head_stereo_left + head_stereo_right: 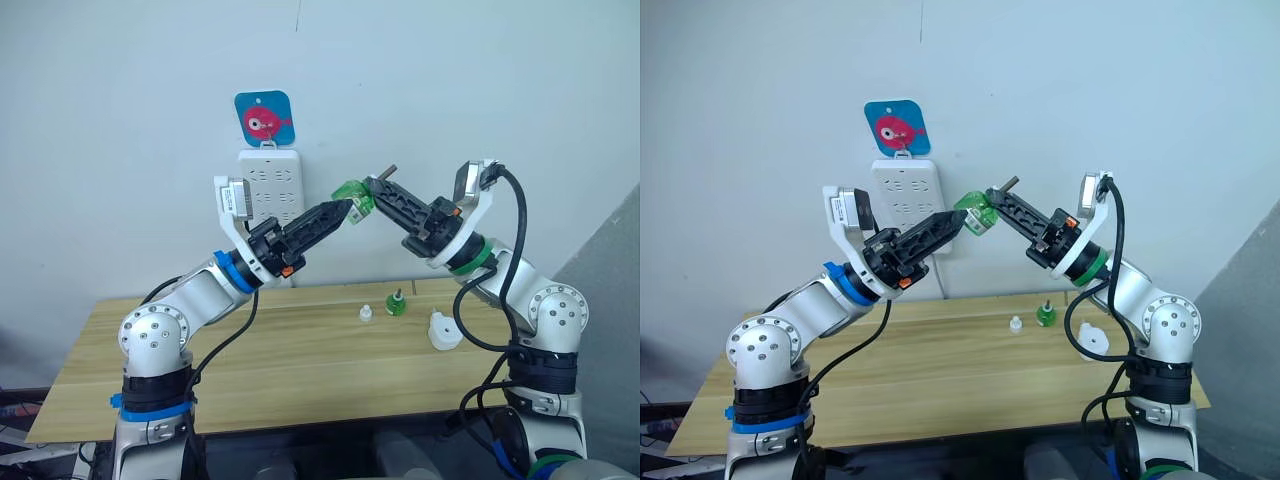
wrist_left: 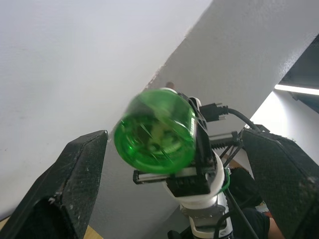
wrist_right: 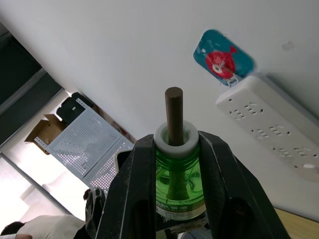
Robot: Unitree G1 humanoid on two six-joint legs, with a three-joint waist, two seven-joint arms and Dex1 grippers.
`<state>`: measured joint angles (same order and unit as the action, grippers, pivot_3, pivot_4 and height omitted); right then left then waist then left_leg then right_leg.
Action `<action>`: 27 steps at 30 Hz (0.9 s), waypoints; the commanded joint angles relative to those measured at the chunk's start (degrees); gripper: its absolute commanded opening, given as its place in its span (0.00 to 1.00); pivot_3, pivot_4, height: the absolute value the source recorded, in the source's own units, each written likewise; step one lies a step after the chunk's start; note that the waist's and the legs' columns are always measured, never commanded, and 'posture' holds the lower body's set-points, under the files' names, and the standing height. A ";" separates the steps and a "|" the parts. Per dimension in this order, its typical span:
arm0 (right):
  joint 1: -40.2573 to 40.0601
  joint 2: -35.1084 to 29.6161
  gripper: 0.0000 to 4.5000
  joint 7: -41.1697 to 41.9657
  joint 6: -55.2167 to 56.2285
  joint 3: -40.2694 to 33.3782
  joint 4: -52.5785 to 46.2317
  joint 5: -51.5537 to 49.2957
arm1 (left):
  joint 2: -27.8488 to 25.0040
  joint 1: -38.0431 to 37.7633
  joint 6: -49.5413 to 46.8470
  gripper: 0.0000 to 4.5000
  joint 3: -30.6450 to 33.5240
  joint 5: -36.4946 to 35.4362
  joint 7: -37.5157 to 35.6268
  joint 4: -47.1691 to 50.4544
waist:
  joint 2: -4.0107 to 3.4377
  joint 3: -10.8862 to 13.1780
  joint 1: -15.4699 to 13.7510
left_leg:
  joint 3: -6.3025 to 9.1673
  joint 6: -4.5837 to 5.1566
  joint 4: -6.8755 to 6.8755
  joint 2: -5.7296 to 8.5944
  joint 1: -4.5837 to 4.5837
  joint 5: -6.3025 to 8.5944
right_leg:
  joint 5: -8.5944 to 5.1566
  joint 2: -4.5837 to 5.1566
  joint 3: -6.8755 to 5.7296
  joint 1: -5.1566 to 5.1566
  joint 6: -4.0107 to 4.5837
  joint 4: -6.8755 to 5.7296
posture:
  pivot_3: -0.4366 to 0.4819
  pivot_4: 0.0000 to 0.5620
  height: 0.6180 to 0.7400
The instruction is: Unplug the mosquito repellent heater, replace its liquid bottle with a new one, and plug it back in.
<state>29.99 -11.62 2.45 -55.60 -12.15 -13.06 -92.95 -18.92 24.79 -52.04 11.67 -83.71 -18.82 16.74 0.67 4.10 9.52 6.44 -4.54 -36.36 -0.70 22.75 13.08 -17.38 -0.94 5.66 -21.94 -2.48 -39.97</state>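
Mid-frame, the right gripper [image 3: 174, 164] clamps tight on the green liquid bottle [image 3: 178, 169], its brown wick [image 3: 173, 113] poking out. The left gripper [image 2: 164, 184] hangs spread wide at the bottle's base, not touching. The mosquito repellent heater [image 1: 444, 331] sits on the wooden table [image 1: 250, 370], lower right of centre.

Green bottle [image 2: 154, 130] — blurred, base only.
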 commanded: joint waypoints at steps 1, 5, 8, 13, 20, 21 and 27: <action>0.24 -0.62 0.18 0.53 1.36 0.39 -2.11 -2.64 | -0.08 1.84 0.69 1.00 0.04 -1.07 -0.12 0.15 | 0.00 0.00 -0.01 | 0.00 0.00 0.00 0.00 0.00 0.00 | 0.00 0.00 0.00 0.00 0.00 0.01 | 0.34 0.02 1.00; 0.52 -0.90 0.18 -0.06 2.00 1.30 -2.39 -3.29 | -0.31 2.46 -0.12 1.00 -0.45 -1.47 -0.82 -0.29 | -0.01 0.00 -0.01 | 0.00 0.00 0.01 0.00 -0.01 0.00 | -0.01 -0.01 0.00 0.00 -0.01 0.01 | 0.34 0.02 1.00; 0.83 -0.99 0.18 -0.36 2.56 1.89 -2.50 -3.57 | -0.20 2.48 -0.25 1.00 -0.62 -1.75 -0.73 -0.25 | 0.00 0.00 -0.01 | 0.00 0.00 0.01 0.00 0.00 0.00 | -0.01 -0.01 0.00 0.00 -0.01 0.01 | 0.34 0.02 1.00; 1.10 -1.03 0.18 -0.80 3.66 2.78 -2.69 -4.06 | 0.42 2.11 -0.07 1.00 -0.95 -2.11 -0.33 -0.02 | 0.00 0.00 -0.03 | 0.00 0.00 0.01 0.00 0.00 0.00 | -0.01 -0.01 0.01 0.00 -0.01 0.02 | 0.34 0.01 1.00; 1.12 -1.50 0.18 -0.56 4.13 3.91 -3.08 -4.32 | 0.61 1.85 0.12 0.86 -1.19 -2.88 -0.28 -0.10 | 0.00 0.00 -0.06 | 0.00 0.00 0.01 0.00 0.00 0.00 | -0.01 -0.01 0.02 0.00 -0.02 0.02 | 0.34 0.01 1.00; 1.13 -1.60 0.18 -0.48 4.16 4.05 -3.11 -4.33 | 0.68 1.88 0.26 0.80 -1.15 -2.96 -0.16 -0.16 | 0.00 0.00 -0.07 | 0.00 0.00 0.01 0.00 0.00 0.00 | -0.01 -0.01 0.02 0.00 -0.02 0.02 | 0.34 0.01 1.00; 1.21 -1.91 0.18 -0.51 4.57 4.32 -3.14 -4.41 | 0.84 1.62 0.50 0.51 -0.93 -3.26 0.29 -0.54 | 0.00 0.00 -0.12 | 0.00 0.00 0.01 0.00 0.00 0.00 | -0.03 -0.01 0.02 0.00 -0.05 0.03 | 0.34 0.01 1.00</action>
<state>29.97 -13.08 1.37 -52.14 -7.61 -14.14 -95.93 -18.20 25.62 -52.19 10.40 -85.52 -18.55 15.33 0.67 4.09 9.41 6.44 -4.54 -36.35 -0.70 22.76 13.08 -17.42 -0.95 5.68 -21.93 -2.53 -39.95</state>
